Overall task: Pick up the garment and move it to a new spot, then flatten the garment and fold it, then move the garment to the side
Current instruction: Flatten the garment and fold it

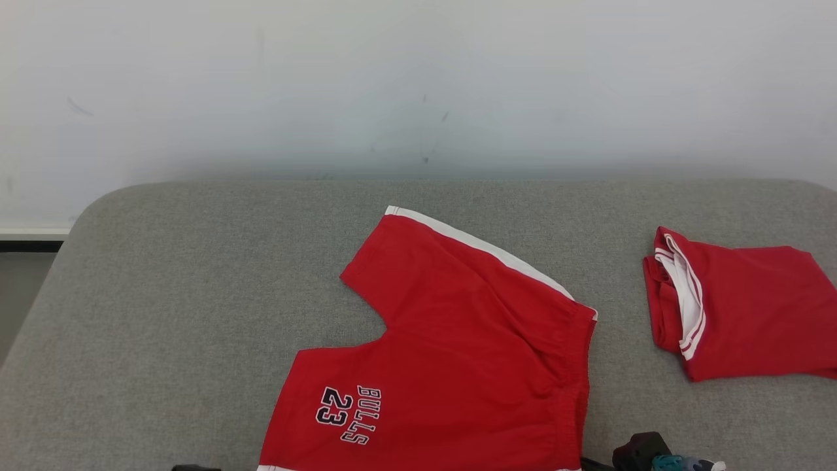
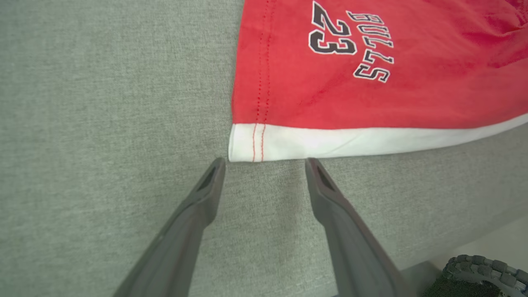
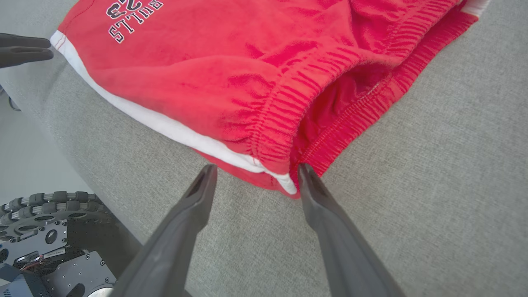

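**Head view:** Red shorts [image 1: 458, 340], white-striped and printed "BULLS 23", lie flat on a grey cushion [image 1: 196, 294], with a folded red top [image 1: 752, 307] to their right.

**Left wrist view:** The left pincer [image 2: 265, 161], wide open and empty, points at the shorts' white-edged corner.

**Right wrist view:** The right pincer [image 3: 255, 167], also spread and empty, sits at their ribbed waistband corner.

A grey fabric surface [image 1: 196, 294] stretches before a plain, faintly scuffed white wall [image 1: 418, 78].
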{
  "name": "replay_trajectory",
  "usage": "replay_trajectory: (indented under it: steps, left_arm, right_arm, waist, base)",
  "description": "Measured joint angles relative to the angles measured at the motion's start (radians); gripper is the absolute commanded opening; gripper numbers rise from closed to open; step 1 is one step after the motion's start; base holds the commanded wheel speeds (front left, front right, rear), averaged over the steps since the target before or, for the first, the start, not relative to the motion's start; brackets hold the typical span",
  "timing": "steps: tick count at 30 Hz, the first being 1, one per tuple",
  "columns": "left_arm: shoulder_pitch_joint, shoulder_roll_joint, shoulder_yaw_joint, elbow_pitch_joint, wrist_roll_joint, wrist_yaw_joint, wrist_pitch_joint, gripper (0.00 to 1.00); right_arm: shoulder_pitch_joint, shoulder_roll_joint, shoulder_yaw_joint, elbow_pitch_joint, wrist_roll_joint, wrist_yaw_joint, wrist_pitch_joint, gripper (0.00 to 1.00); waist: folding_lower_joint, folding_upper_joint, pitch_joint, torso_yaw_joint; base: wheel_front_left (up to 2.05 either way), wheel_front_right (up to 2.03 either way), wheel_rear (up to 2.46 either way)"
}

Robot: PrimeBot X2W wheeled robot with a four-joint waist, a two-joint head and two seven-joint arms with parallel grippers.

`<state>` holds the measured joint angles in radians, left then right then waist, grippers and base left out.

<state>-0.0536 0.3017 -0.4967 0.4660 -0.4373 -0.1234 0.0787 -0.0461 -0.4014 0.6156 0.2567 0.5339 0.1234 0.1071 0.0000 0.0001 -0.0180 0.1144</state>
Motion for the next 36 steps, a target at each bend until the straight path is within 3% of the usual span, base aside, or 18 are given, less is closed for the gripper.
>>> replay_trajectory:
  steps: [17,18,19,20,21,22,23,24,36]
  left_arm:
    - [-0.063,0.026,-0.075,0.037,0.067,0.000,0.001,1.00]
    - [-0.068,0.025,-0.078,0.040,0.067,0.000,0.002,0.99]
    - [-0.074,0.024,-0.082,0.043,0.067,0.000,0.005,0.88]
    - [-0.079,0.022,-0.085,0.046,0.067,-0.001,0.010,0.53]
    - [-0.081,0.021,-0.089,0.051,0.067,-0.001,0.010,0.46]
    - [-0.081,0.019,-0.091,0.056,0.067,-0.001,0.010,0.29]
    - [-0.081,0.017,-0.095,0.061,0.067,-0.001,0.014,0.14]
    - [-0.080,0.015,-0.099,0.065,0.065,-0.001,0.018,0.00]
    - [-0.080,0.045,-0.098,0.050,0.054,-0.001,0.010,0.00]
  right_arm:
    - [-0.062,0.005,0.032,0.029,0.002,0.000,0.026,1.00]
    - [-0.066,0.006,0.036,0.030,0.002,0.000,0.027,1.00]
    - [-0.067,0.006,0.039,0.032,0.002,0.000,0.032,1.00]
    - [-0.067,0.006,0.043,0.035,0.002,0.000,0.037,0.70]
    - [-0.067,0.006,0.048,0.037,0.002,0.000,0.044,0.40]
    - [-0.067,0.006,0.051,0.040,0.002,0.000,0.044,0.29]
    - [-0.067,0.006,0.052,0.040,0.002,0.000,0.045,0.10]
    - [-0.067,0.006,0.054,0.041,0.004,0.000,0.049,0.00]
    - [-0.065,-0.016,0.022,0.017,0.085,0.001,0.036,0.00]
  waist:
    - [0.0000,0.0000,-0.002,-0.007]
    - [0.0000,0.0000,-0.001,-0.007]
    - [0.0000,0.0000,-0.001,-0.007]
    - [0.0000,0.0000,-0.001,-0.007]
    - [0.0000,0.0000,-0.001,-0.006]
    - [0.0000,0.0000,0.000,-0.006]
    - [0.0000,0.0000,0.000,-0.005]
    - [0.0000,-0.0001,0.000,-0.004]
    - [0.0000,0.0000,0.000,0.000]
  base:
    - [0.00,0.00,0.00]
    - [0.00,0.00,0.00]
    - [0.00,0.00,0.00]
    - [0.00,0.00,0.00]
    - [0.00,0.00,0.00]
    - [0.00,0.00,0.00]
    - [0.00,0.00,0.00]
    - [0.00,0.00,0.00]
    - [0.00,0.00,0.00]
